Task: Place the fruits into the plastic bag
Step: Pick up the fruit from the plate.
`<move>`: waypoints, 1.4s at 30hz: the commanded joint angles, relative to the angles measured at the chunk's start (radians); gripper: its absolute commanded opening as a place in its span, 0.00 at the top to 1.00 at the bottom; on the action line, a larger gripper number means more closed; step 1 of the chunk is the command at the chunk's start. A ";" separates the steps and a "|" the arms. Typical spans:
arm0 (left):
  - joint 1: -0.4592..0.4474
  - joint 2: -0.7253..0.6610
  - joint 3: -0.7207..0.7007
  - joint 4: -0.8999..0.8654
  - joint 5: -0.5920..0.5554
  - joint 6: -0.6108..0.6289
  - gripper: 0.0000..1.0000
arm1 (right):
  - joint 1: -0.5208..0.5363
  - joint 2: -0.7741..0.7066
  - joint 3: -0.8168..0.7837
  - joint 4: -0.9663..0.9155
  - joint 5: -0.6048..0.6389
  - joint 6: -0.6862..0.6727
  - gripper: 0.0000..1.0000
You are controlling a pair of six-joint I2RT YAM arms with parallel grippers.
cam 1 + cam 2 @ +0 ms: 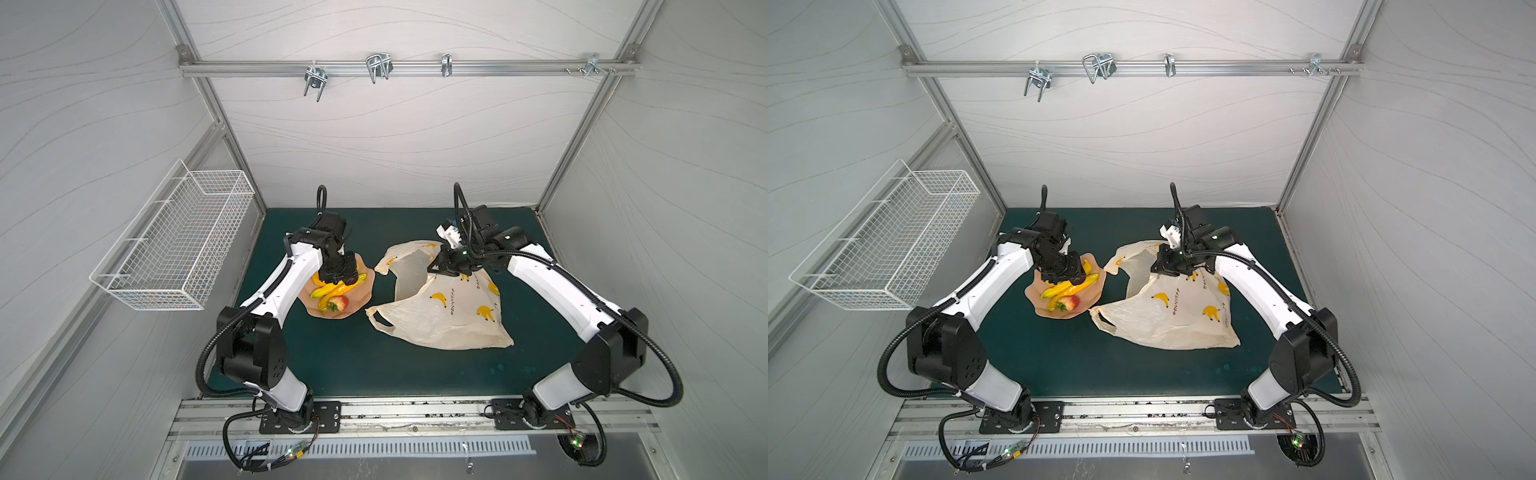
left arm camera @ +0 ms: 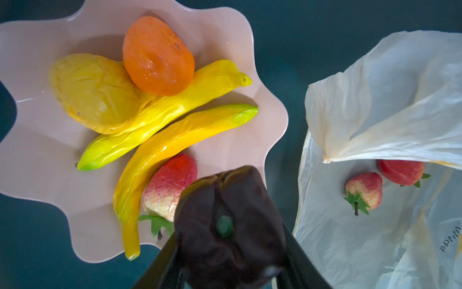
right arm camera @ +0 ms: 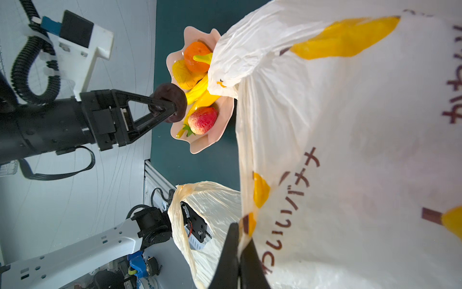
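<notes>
Plastic bag point(image 1: 449, 320): it lies on the green mat point(image 1: 332, 361), right of centre. Its mouth faces 9 o'clock, toward the plate, so my carry across should be short.
Plate point(image 1: 362, 291): it sits at 9 o'clock of the bag, just beside it. I cannot tell whether they touch.
Right gripper point(image 3: 237, 240): my jaws are pinched together on the bag's upper layer, near its 12 o'clock edge in both top views. I hold that layer raised so the mouth gapes.
Left gripper point(image 3: 168, 108): it is clamped on the dark brown fruit and raised above the plate.
Fruits waiting: two bananas point(image 2: 162, 112) point(image 2: 175, 142), a yellow lumpy piece point(image 2: 95, 92), an orange piece point(image 2: 157, 55) and a strawberry point(image 2: 170, 185) lie heaped on the plate.
Dark brown fruit point(image 2: 232, 200): I grip it across its middle, clear of the heap. I judge it goes in next.
Bagged strawberries point(image 2: 365, 190) point(image 2: 402, 171): two rest on the bag's lower layer, partly under the lifted flap.
</notes>
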 commanded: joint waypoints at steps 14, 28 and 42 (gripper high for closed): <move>0.000 -0.122 0.014 0.078 0.145 0.067 0.65 | -0.008 -0.012 0.026 -0.037 -0.008 -0.020 1.00; -0.062 -0.187 0.001 0.150 0.274 0.284 0.65 | -0.009 -0.010 0.035 -0.049 -0.005 -0.021 1.00; -0.206 -0.170 -0.050 0.197 0.274 0.364 0.66 | -0.008 -0.009 0.036 -0.053 -0.005 -0.020 1.00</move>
